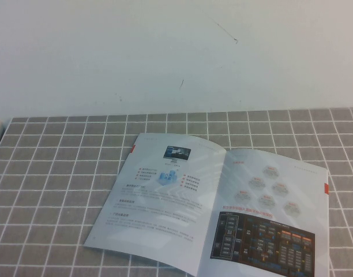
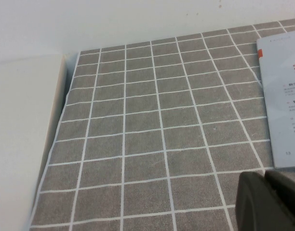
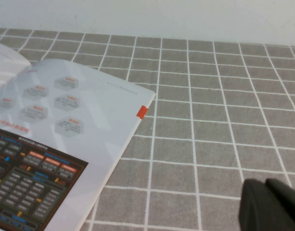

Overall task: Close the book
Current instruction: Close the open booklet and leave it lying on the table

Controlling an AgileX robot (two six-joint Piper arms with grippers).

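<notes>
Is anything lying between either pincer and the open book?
Nothing visible does. The left pincer hangs over the checked cloth beside the left page of the book, the right pincer over the cloth beside its right page; only cloth lies between, and both pages are uncovered.

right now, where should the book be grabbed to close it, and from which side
Probably take the right page at its outer edge by the red tab, coming from the robot's right. The book lies open, face up; that free edge faces the right end effector, hovering just beside it; the left end effector hovers off the left page.
</notes>
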